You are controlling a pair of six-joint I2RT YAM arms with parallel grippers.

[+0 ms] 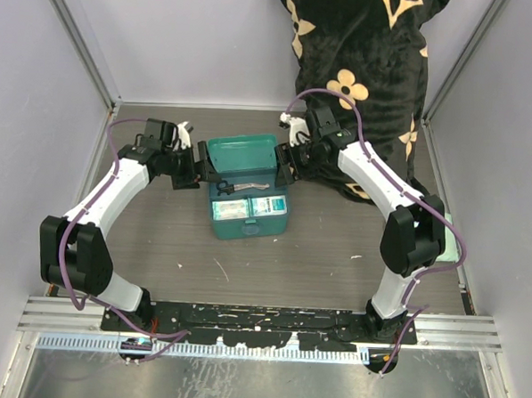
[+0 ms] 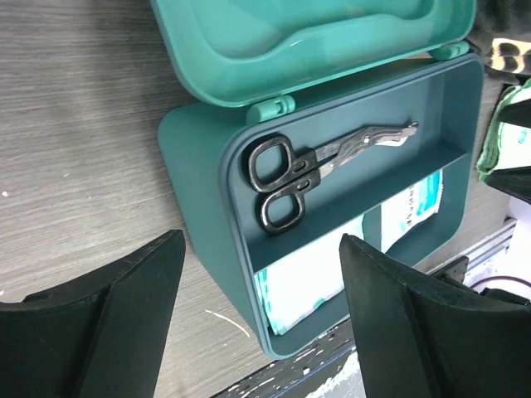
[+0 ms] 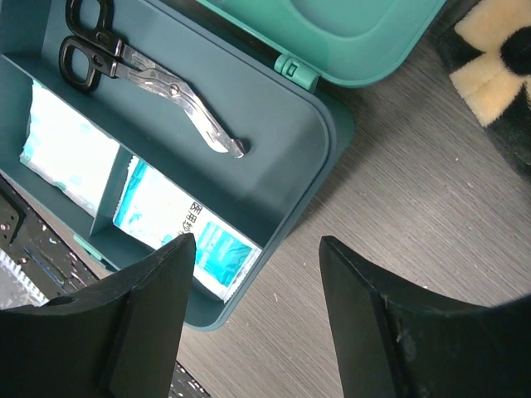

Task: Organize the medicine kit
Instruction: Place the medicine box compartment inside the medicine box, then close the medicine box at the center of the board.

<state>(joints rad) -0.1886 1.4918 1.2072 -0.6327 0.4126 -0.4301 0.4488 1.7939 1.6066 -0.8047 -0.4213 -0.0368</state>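
The teal-green medicine kit (image 1: pixel 247 223) stands open at the table's middle, its lid (image 1: pixel 242 151) tilted back. A darker divided tray (image 2: pixel 373 170) sits in it. Black-handled scissors (image 2: pixel 290 170) lie in the tray's long back compartment and also show in the right wrist view (image 3: pixel 141 70). White and blue packets (image 2: pixel 307 278) (image 3: pixel 187 228) fill the front compartments. My left gripper (image 1: pixel 200 173) (image 2: pixel 261 315) hovers open and empty over the kit's left edge. My right gripper (image 1: pixel 290 169) (image 3: pixel 257 307) hovers open and empty over its right edge.
A black plush fabric item with cream flowers (image 1: pixel 362 61) lies at the back right. A pale green cloth (image 1: pixel 457 249) lies at the right wall beside my right arm. Grey walls close both sides. A metal rail (image 1: pixel 259 322) runs along the near edge.
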